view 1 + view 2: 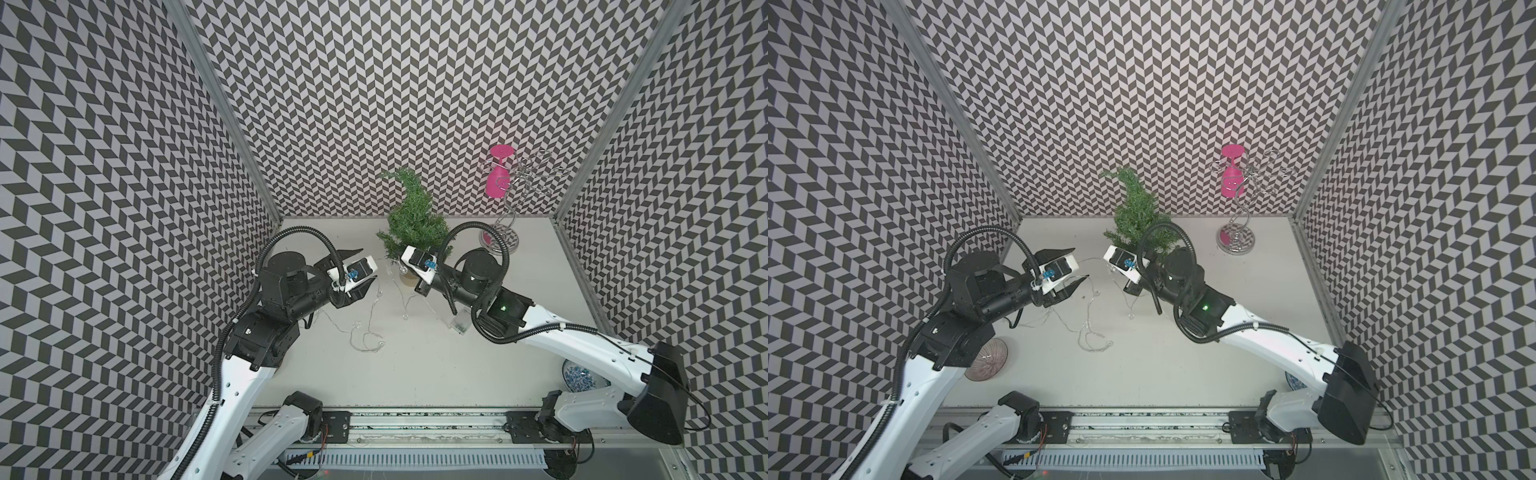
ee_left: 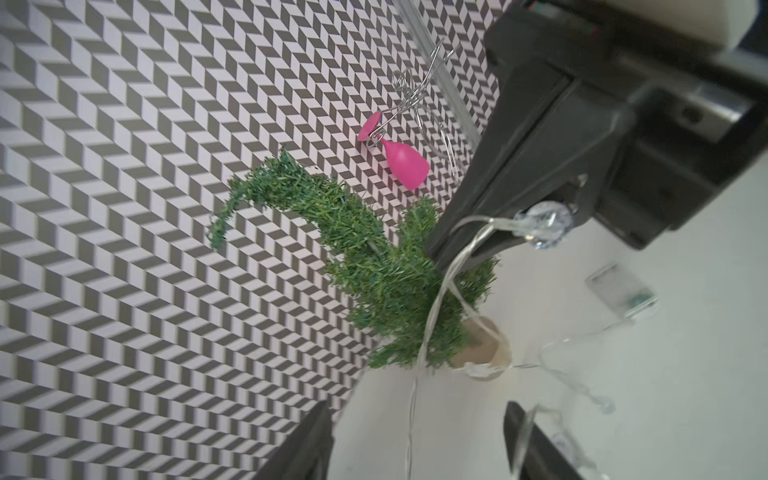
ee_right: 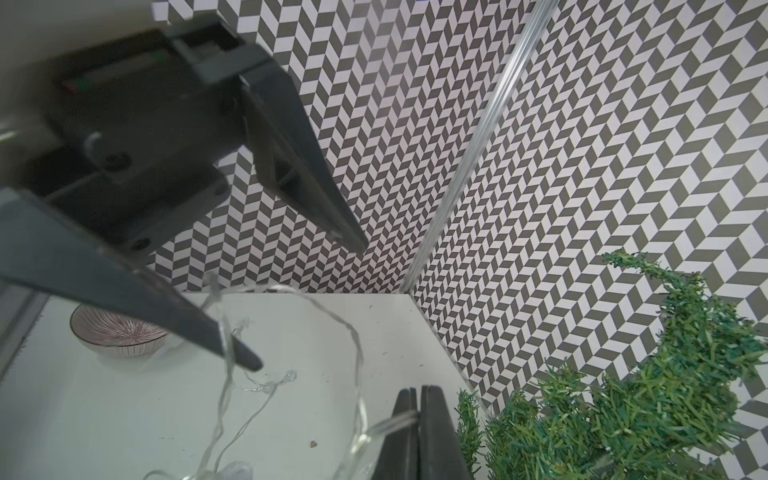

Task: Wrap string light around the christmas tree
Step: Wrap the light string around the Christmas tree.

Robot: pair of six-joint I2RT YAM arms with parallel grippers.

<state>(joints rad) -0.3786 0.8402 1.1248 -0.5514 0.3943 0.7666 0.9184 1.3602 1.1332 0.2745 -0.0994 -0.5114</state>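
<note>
The green christmas tree (image 1: 413,216) (image 1: 1138,216) stands on its tan base near the back wall, its tip bent over. The string light (image 1: 365,332) (image 1: 1092,336) trails in loops over the white table, and its clear battery box (image 1: 459,326) lies by the right arm. My right gripper (image 3: 417,392) is shut on the string light's wire (image 3: 390,424) just beside the tree's lower branches (image 3: 644,395). My left gripper (image 1: 368,265) (image 2: 415,424) stands open left of the tree. The wire (image 2: 436,307) passes between its jaws and drapes along one finger (image 2: 523,440).
A chrome wire rack (image 1: 500,241) holding a pink glass (image 1: 496,178) stands at the back right. A striped bowl (image 1: 988,359) sits by the left arm's elbow and a blue patterned bowl (image 1: 577,376) under the right arm. Patterned walls close three sides.
</note>
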